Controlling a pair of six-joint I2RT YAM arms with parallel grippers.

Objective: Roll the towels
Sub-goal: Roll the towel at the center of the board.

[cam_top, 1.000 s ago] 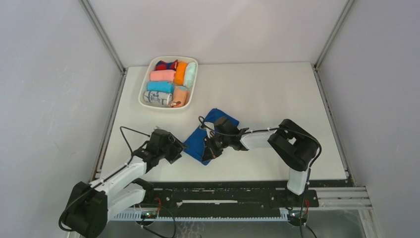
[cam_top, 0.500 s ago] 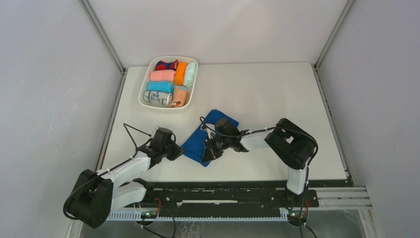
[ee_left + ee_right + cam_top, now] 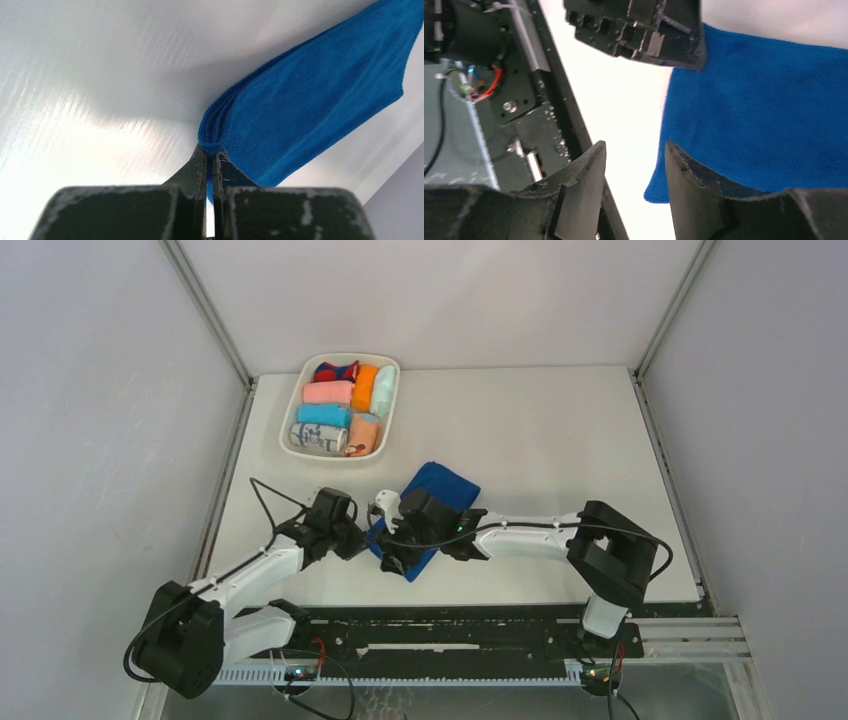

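Left gripper (image 3: 210, 152) jaws pressed together, pinching the folded edge of the blue towel (image 3: 310, 95). Right gripper (image 3: 634, 170) jaws spread, nothing between them, at the towel's near corner. Towel lies folded mid-table (image 3: 560, 420), near the tray (image 3: 350, 356). White roll (image 3: 318, 437) print unreadable.

no legible text, print on white roll (image 3: 318, 437) — unreadable

You have bright, even light from above in the top view, with hardly any shadow, while in the left wrist view the table (image 3: 75, 75) shows streaky glare and a soft shadow beside the blue towel (image 3: 310, 100), and the left gripper (image 3: 209, 160) near the lens looks blurred.
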